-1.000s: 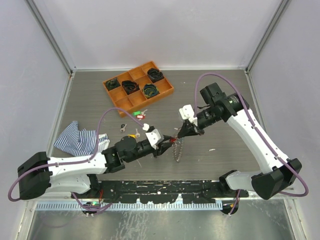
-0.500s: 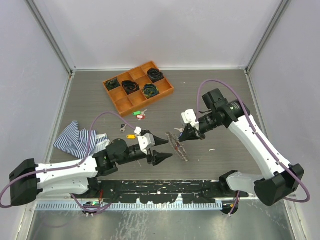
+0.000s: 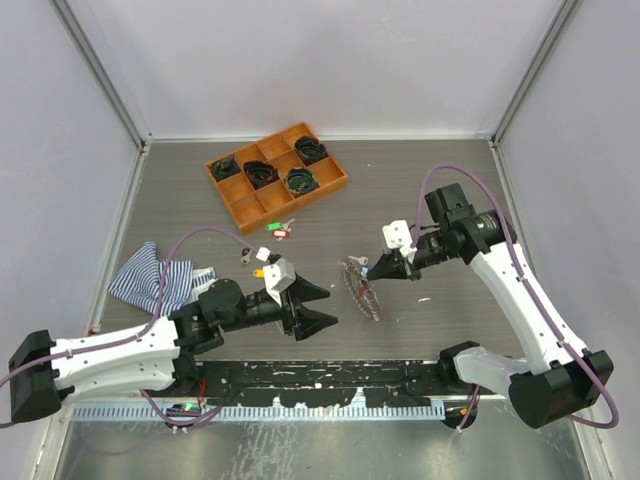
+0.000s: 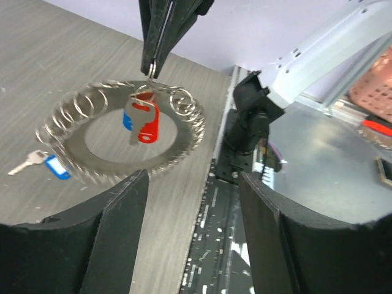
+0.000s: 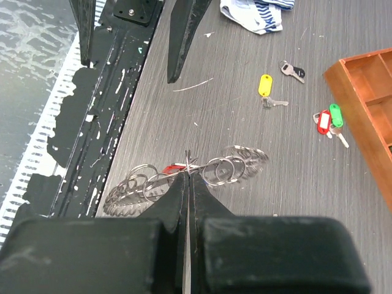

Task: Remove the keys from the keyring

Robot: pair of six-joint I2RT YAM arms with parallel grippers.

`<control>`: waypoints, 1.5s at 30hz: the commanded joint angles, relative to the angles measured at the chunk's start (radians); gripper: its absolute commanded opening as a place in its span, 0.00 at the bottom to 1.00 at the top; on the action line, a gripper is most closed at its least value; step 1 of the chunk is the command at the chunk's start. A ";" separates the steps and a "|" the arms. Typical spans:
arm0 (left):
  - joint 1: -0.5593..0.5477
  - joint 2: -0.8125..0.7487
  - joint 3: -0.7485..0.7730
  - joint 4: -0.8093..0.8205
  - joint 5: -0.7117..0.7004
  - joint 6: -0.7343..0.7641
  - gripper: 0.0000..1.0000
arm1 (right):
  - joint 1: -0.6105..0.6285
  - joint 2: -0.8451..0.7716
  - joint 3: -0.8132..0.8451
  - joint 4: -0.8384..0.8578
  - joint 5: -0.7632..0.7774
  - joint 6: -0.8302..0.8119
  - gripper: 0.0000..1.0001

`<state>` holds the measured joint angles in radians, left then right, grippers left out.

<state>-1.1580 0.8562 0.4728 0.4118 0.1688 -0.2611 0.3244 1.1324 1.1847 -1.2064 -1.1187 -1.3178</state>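
The silvery wire keyring (image 4: 177, 147), fringed with small metal loops, hung pinched at its upper edge between the fully closed fingertips of the right gripper (image 5: 186, 171). A red-tagged silver key (image 4: 147, 125) dangled just below them. The left gripper (image 3: 331, 305) gaped wide and empty, short of the ring. A loose blue-tagged key (image 4: 52, 166) lay beyond its fingertips on the grey table (image 4: 37, 73).
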 commanded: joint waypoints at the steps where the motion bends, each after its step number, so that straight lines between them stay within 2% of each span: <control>1: 0.050 -0.029 0.033 0.058 0.114 -0.147 0.63 | -0.018 -0.036 0.017 -0.040 -0.090 -0.090 0.01; 6: 0.196 0.018 0.036 0.204 0.303 -0.329 0.66 | -0.051 -0.012 0.066 -0.161 -0.120 -0.222 0.01; 8: 0.229 0.047 0.030 0.263 0.351 -0.359 0.67 | -0.057 -0.002 0.083 -0.199 -0.127 -0.262 0.01; 13: 0.248 0.176 0.051 0.389 0.451 -0.322 0.67 | -0.078 0.020 0.107 -0.249 -0.147 -0.319 0.01; 17: 0.277 0.256 0.070 0.509 0.538 -0.363 0.67 | -0.079 0.018 0.106 -0.250 -0.147 -0.317 0.01; 22: 0.314 0.326 0.051 0.632 0.547 -0.421 0.65 | -0.078 0.018 0.109 -0.251 -0.151 -0.318 0.01; 27: 0.317 0.395 0.034 0.706 0.574 -0.402 0.54 | -0.072 0.029 0.129 -0.251 -0.153 -0.326 0.01; 31: 0.322 0.480 0.035 0.817 0.596 -0.401 0.48 | -0.017 0.063 0.190 -0.251 -0.112 -0.311 0.01; 36: 0.335 0.529 0.034 0.961 0.585 -0.451 0.49 | 0.041 0.111 0.280 -0.251 -0.088 -0.279 0.01; 45: 0.336 0.577 0.021 1.018 0.557 -0.473 0.54 | 0.057 0.146 0.331 -0.251 -0.098 -0.261 0.01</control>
<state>-0.8288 1.4059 0.4892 1.3182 0.7406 -0.7200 0.3698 1.2728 1.4574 -1.4567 -1.1797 -1.5970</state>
